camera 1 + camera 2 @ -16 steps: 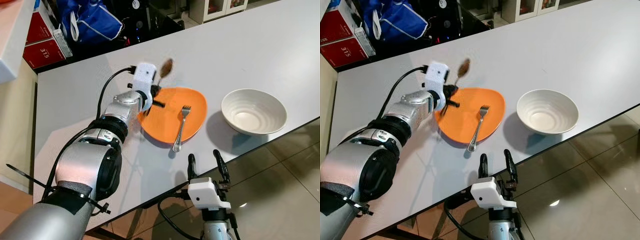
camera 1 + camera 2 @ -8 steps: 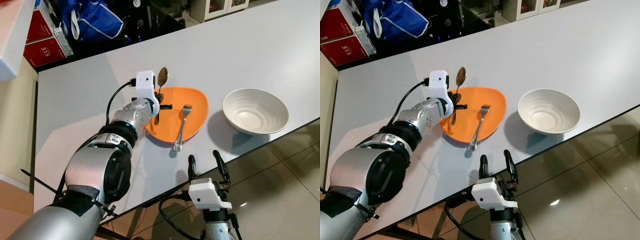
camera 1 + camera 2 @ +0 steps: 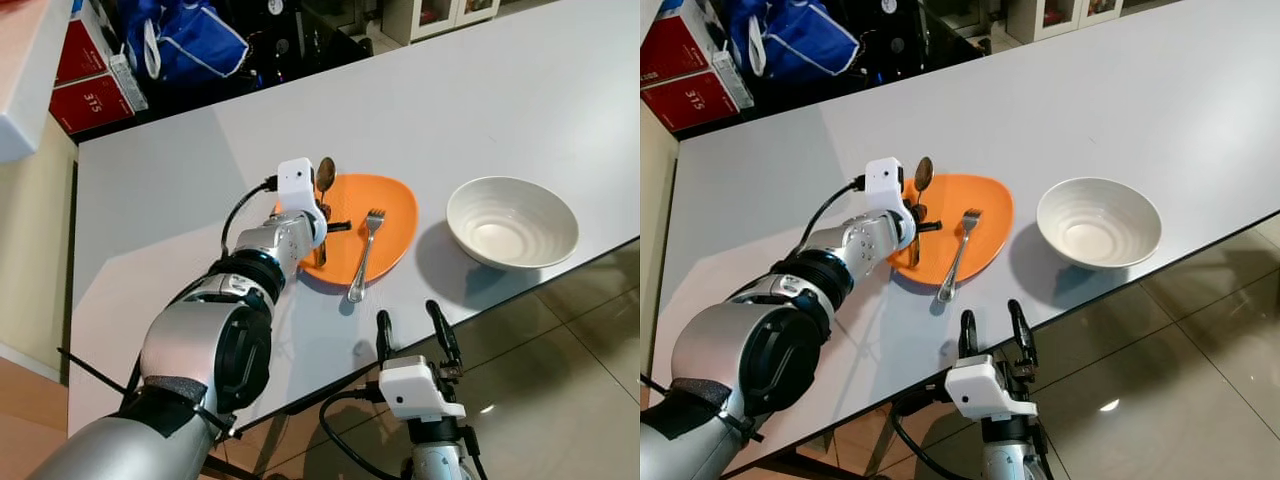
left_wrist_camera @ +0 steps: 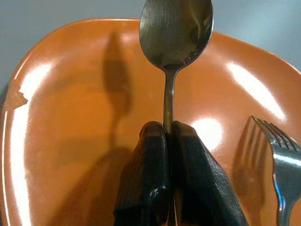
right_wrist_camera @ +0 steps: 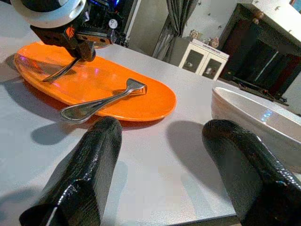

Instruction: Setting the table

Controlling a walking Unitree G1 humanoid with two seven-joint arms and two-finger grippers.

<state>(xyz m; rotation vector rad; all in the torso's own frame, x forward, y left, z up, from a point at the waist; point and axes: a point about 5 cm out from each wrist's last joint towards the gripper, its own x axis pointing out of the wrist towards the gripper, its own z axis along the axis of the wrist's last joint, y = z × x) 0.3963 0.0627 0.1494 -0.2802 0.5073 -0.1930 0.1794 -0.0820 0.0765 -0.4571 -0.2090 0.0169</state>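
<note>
- A home dining area: a long grey desk (image 3: 480,90) carries an orange plate (image 3: 390,215), a fork (image 3: 362,255) and a white bowl (image 3: 511,222).
- Glossy floor tiles (image 3: 560,380) lie beside it.
- A white glass-door cabinet (image 3: 440,12) stands behind.
- A blue bag (image 3: 185,40) and red boxes (image 3: 85,80) are heaped nearby.

Left arm: silver, stretched forward and across from the lower left, white wrist camera block uppermost, a black cable looping along the forearm; left gripper (image 4: 164,136) with both black fingers pressed together, clamped on the handle of a spoon (image 4: 175,28) whose bowl stands out beyond the fingertips. Right arm: low at the near edge, wrist with white block below; right gripper (image 3: 412,328) pointing forward, its two black fingers (image 5: 84,174) set well apart and holding nothing.
</note>
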